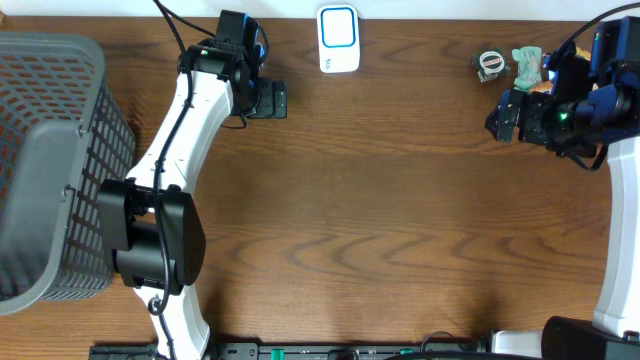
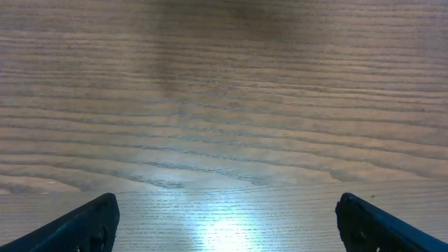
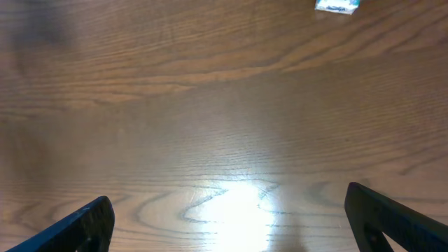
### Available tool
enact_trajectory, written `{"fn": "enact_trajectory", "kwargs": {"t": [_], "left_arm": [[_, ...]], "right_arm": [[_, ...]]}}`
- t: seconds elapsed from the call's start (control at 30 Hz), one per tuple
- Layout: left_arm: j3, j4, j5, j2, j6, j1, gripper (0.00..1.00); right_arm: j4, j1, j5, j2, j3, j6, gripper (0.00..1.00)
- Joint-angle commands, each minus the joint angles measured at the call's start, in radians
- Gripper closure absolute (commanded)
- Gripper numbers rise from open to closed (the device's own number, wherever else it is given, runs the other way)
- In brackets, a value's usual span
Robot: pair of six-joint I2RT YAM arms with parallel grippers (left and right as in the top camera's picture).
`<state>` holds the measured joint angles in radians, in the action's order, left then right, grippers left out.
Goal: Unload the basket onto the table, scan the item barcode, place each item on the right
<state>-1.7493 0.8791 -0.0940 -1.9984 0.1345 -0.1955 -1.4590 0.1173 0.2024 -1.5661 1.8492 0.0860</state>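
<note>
Basket point(image 1: 105, 140) sits far left. The left gripper point(image 1: 272, 99) gapes empty, just left of the scanner point(image 1: 339, 39). The items, a dark packet with a round white label and a teal packet point(image 1: 527, 64), lie back right, just behind the right gripper point(image 1: 503, 117) (also spread wide, empty) — plainly the nearer arm.

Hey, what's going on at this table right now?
Nothing is being handled yet. Both arms hover over the wooden table with open, empty jaws. The left gripper sits near a white and blue device, probably the scanner. The right gripper is beside some small items at the far edge. A grey basket stands on the left. No item has been picked up for scanning.
</note>
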Motion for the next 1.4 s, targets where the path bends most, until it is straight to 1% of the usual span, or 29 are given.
{"fn": "enact_trajectory", "kwargs": {"t": [0.0, 0.57, 0.73, 0.9, 1.0, 1.07, 1.1, 1.13, 1.2, 1.37], "left_arm": [[0.0, 0.003, 0.016, -0.01, 0.001, 0.001, 0.02], [0.0, 0.003, 0.016, -0.01, 0.001, 0.001, 0.02], [0.0, 0.003, 0.016, -0.01, 0.001, 0.001, 0.02], [0.0, 0.003, 0.016, -0.01, 0.001, 0.001, 0.02], [0.0, 0.003, 0.016, -0.01, 0.001, 0.001, 0.02], [0.0, 0.003, 0.016, -0.01, 0.001, 0.001, 0.02], [0.0, 0.003, 0.016, -0.01, 0.001, 0.001, 0.02], [0.0, 0.003, 0.016, -0.01, 0.001, 0.001, 0.02], [0.0, 0.003, 0.016, -0.01, 0.001, 0.001, 0.02], [0.0, 0.003, 0.016, -0.01, 0.001, 0.001, 0.02]], "right_arm": [[-0.002, -0.007, 0.01, 0.003, -0.004, -0.005, 0.01], [-0.002, -0.007, 0.01, 0.003, -0.004, -0.005, 0.01], [0.004, -0.008, -0.07, 0.003, -0.008, -0.006, 0.01], [0.031, -0.019, -0.074, 0.013, -0.057, -0.016, 0.01], [0.134, -0.04, -0.069, 0.069, -0.156, -0.018, 0.01], [0.254, -0.056, -0.068, 0.157, -0.288, -0.021, 0.01], [0.291, -0.06, -0.068, 0.187, -0.327, -0.021, 0.01], [0.378, -0.065, -0.068, 0.266, -0.428, -0.022, 0.01], [0.459, -0.067, -0.064, 0.347, -0.525, -0.026, 0.01], [0.721, -0.067, -0.027, 0.66, -0.875, -0.051, 0.01]]}}
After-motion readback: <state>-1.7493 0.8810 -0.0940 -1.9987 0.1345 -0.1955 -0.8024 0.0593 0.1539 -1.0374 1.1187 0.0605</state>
